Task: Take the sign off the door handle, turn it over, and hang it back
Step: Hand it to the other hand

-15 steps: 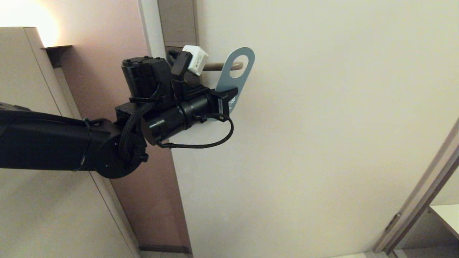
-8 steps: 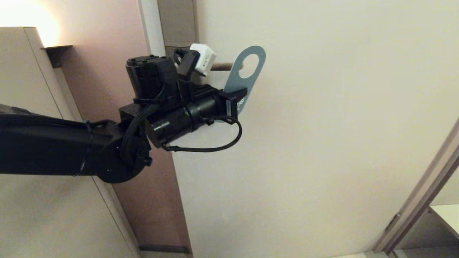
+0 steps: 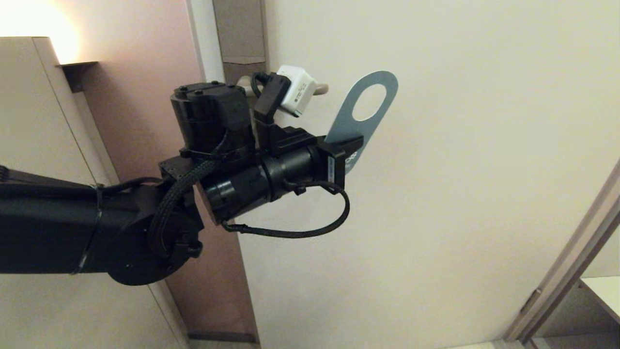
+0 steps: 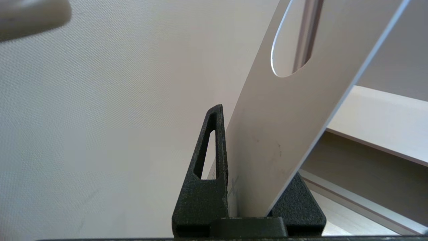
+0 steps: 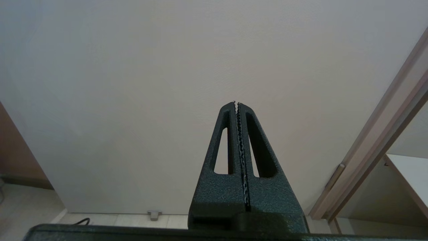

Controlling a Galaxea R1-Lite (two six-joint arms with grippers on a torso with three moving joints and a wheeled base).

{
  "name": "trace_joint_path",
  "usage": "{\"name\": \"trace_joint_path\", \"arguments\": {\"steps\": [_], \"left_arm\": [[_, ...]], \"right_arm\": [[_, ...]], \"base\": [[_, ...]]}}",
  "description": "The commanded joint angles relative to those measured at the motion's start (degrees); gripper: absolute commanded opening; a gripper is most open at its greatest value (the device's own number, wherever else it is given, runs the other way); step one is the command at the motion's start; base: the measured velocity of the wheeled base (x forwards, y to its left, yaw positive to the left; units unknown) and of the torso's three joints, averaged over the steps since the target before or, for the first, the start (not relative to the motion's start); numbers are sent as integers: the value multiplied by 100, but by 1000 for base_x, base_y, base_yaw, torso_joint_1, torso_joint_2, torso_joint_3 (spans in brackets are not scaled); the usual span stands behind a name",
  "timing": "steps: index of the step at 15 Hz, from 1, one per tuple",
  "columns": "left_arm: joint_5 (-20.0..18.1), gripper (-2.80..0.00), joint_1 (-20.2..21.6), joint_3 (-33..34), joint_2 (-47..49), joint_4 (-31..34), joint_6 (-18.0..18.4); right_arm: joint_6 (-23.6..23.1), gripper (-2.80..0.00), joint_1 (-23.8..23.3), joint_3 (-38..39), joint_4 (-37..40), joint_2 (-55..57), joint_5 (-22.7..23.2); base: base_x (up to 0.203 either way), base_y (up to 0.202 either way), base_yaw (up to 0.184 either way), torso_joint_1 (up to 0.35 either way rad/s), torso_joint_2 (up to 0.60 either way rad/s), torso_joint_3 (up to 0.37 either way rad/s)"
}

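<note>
The sign point(image 3: 345, 122) shows its blue face in the head view, tilted, with its oval hole in free air to the right of the door handle point(image 3: 321, 88). Only the handle's rounded end shows there, beside the white wrist camera. My left gripper point(image 3: 352, 148) is shut on the sign's lower end. In the left wrist view the sign's white face point(image 4: 284, 117) stands between the black fingers point(image 4: 214, 147) of the left gripper point(image 4: 234, 140), and the handle's end is a blur point(image 4: 33, 15). My right gripper point(image 5: 236, 103) is shut on nothing, facing the door lower down.
The cream door point(image 3: 436, 203) fills the middle and right. The brown backplate point(image 3: 240, 29) rises above the handle. A door frame point(image 3: 562, 286) and a shelf lie at the lower right, and a beige cabinet point(image 3: 43, 135) stands at the left.
My left gripper has carried the sign to the right. The oval hole has slid off the handle's end and now hangs free of it.
</note>
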Motion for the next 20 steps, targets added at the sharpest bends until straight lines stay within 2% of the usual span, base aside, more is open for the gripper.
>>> {"name": "trace_joint_path", "arguments": {"steps": [1,5,8,12,17,19,20], "left_arm": [[-67,-280,-115,165,-223,4,-67],[-871,-280,-258,479,-551,117,-261],[-1416,-280,-297,484,-665,240,-724],[-1685,-280,-426,476,-730,278,-1217],[-1687,-280,-536,427,-745,212,-1799],[-1734,-280,-598,419,-693,-12,-1905],[-1888,-280,-618,422,-640,-240,-1980]], "right_arm": [[-5,-280,0,0,-1,9,5],[-1,-280,-5,0,-1,1,5],[-1,-280,0,0,-1,8,7],[-1,-280,0,0,-1,4,4],[-4,-280,0,0,-1,9,6],[-1,-280,0,0,-1,0,-1],[-1,-280,0,0,-1,0,-1]], "base": [[0,0,0,0,0,0],[0,0,0,0,0,0],[0,0,0,0,0,0],[0,0,0,0,0,0],[0,0,0,0,0,0],[0,0,0,0,0,0],[0,0,0,0,0,0]]}}
